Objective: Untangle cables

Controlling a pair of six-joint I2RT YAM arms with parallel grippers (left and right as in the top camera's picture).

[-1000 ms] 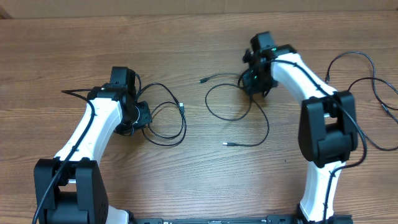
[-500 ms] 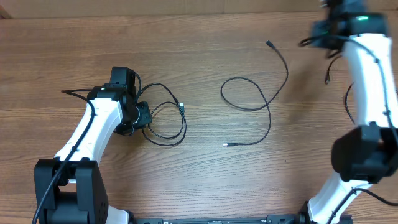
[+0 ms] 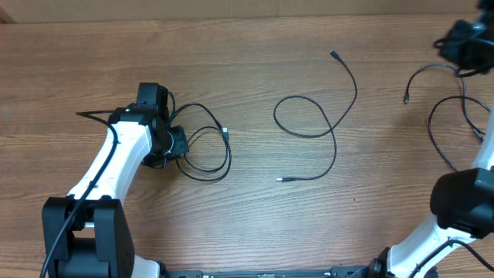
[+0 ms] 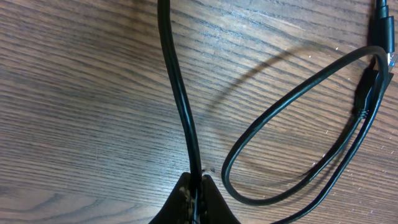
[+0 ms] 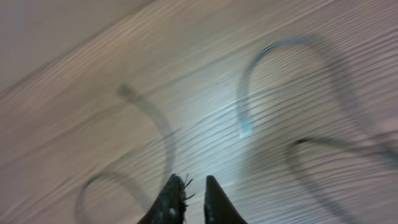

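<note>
Three groups of thin black cables lie on the wooden table. My left gripper (image 3: pixel 174 143) is shut on one strand (image 4: pixel 180 93) of the left cable (image 3: pixel 216 154). That cable's loops (image 4: pixel 298 143) and a plug (image 4: pixel 367 93) lie just to the right of the fingertips. The middle cable (image 3: pixel 333 131) lies free in an S-shape, with plug ends at the far side (image 3: pixel 334 54) and the near side (image 3: pixel 282 179). My right gripper (image 3: pixel 463 42) hovers at the far right, above the right cables (image 3: pixel 440 123). In the blurred right wrist view its jaws (image 5: pixel 194 182) stand slightly open with nothing between them.
The table's far edge (image 3: pixel 247 17) runs along the top of the overhead view. The right arm's white links (image 3: pixel 486 154) rise along the right edge. A thicker black lead (image 3: pixel 93 116) runs from the left arm.
My right arm has swung from the middle cable to the far right corner. It let that cable go and its jaws parted slightly. The middle cable now lies spread out. The left arm has not moved.
</note>
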